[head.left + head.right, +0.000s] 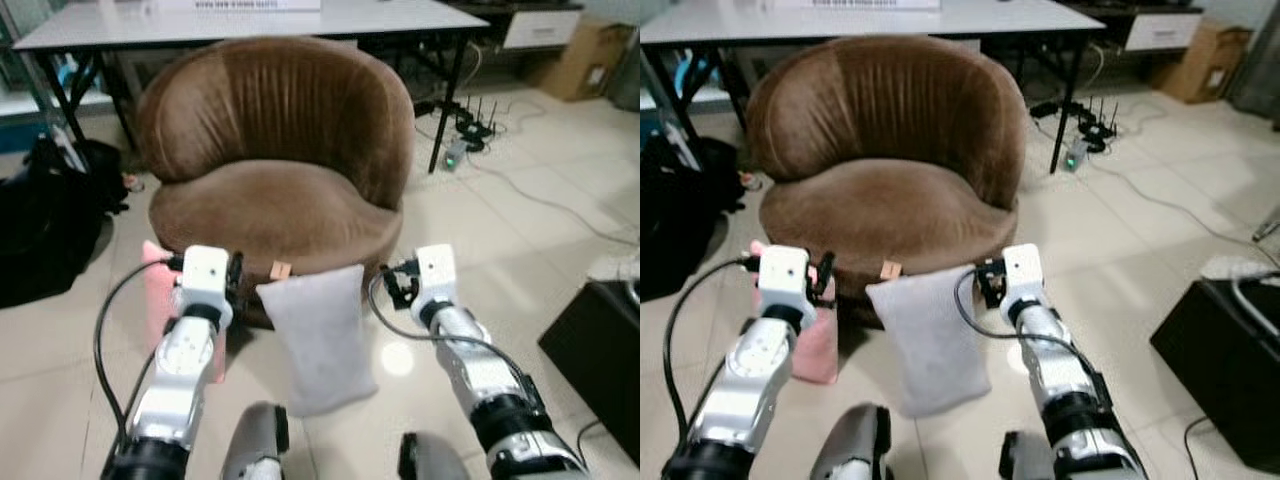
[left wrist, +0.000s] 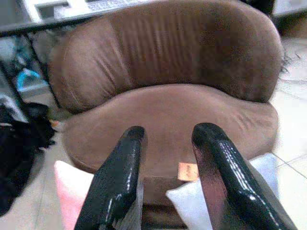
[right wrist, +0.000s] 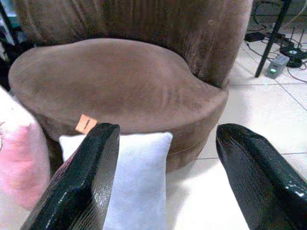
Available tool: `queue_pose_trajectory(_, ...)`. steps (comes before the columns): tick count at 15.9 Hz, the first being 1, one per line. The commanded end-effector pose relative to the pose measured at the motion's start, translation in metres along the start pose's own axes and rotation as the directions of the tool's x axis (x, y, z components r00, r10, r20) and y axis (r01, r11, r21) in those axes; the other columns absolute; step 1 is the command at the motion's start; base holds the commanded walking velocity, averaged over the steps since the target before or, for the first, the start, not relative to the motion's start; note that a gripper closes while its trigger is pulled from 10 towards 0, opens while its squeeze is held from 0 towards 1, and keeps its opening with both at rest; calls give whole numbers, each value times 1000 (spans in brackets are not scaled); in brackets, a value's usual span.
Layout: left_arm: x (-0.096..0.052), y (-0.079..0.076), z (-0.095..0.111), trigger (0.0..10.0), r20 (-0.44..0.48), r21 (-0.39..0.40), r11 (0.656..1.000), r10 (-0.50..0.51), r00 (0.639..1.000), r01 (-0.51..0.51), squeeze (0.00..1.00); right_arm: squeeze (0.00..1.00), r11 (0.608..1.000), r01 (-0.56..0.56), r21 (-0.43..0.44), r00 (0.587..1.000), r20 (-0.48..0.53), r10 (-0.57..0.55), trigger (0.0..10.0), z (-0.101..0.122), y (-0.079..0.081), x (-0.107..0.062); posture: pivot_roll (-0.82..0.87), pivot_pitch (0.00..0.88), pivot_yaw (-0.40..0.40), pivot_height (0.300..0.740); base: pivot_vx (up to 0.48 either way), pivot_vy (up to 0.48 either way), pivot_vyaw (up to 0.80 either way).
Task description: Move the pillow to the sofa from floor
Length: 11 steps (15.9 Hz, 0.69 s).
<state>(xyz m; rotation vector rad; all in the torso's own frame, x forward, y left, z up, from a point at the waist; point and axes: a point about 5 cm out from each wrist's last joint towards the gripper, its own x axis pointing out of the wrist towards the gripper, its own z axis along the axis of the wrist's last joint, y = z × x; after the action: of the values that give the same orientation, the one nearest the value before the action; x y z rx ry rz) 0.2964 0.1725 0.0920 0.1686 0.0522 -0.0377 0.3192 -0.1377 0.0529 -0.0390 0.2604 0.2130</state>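
Tiled floor [image 1: 520,215] is lying open to the right of the brown sofa [image 1: 275,165]. At its front edge a pink pillow [image 1: 157,290] is leaning, then the left gripper [image 2: 165,158], jaws apart; a white pillow [image 1: 318,335] is standing on the floor against the sofa base; the right gripper [image 3: 168,163] is hovering beside it, jaws wide.

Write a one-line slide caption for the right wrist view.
Open right hand faces a white pillow leaning against the brown sofa, pink pillow beside it.
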Motion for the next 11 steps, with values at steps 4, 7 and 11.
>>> queue_pose_trajectory(4,-6,8,-10,10000,-39,17,1000,7,999,-6,0,0,1000,-23,-18,1000,-6,23,10000,4,0,2,21,0,14,630,0,0,0)
queue_pose_trajectory(7,-9,9,-12,10000,-45,19,1000,10,999,-9,0,0,999,-28,-18,1000,-11,28,10000,3,0,1,27,0,10,620,0,0,0)
queue_pose_trajectory(11,-10,6,-10,10000,-27,1,1000,-6,1000,6,0,0,999,-26,-21,1000,-16,25,10000,1,-1,1,28,0,3,610,0,0,0)
